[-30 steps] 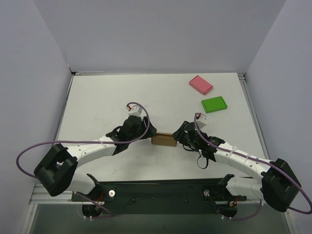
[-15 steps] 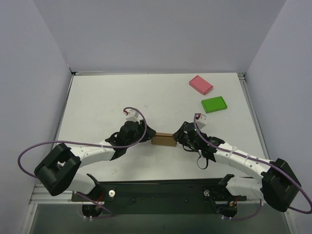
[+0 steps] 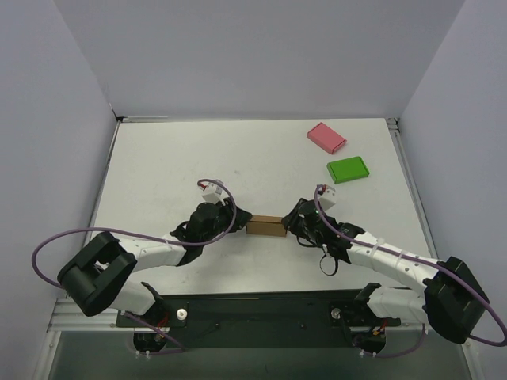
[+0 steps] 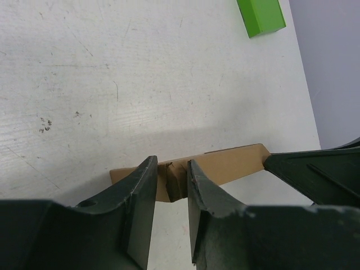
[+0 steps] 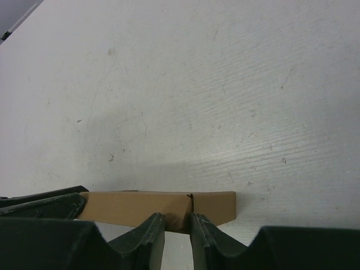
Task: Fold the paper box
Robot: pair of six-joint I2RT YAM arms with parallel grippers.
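Observation:
The paper box (image 3: 266, 226) is a small flat brown cardboard box held above the white table between the two arms. My left gripper (image 3: 240, 222) is at its left end and my right gripper (image 3: 291, 224) at its right end. In the left wrist view the left gripper (image 4: 171, 169) has its fingers closed in on a folded end flap of the paper box (image 4: 236, 163). In the right wrist view the right gripper (image 5: 176, 216) pinches the near edge of the paper box (image 5: 129, 205) at a slit in the card.
A pink flat box (image 3: 326, 137) and a green flat box (image 3: 348, 169) lie at the back right of the table; the green flat box (image 4: 261, 15) also shows in the left wrist view. Grey walls stand on three sides.
The left arm has drawn slightly toward the near-left while its jaws narrowed onto the box's left end. The right arm and the box have barely moved.

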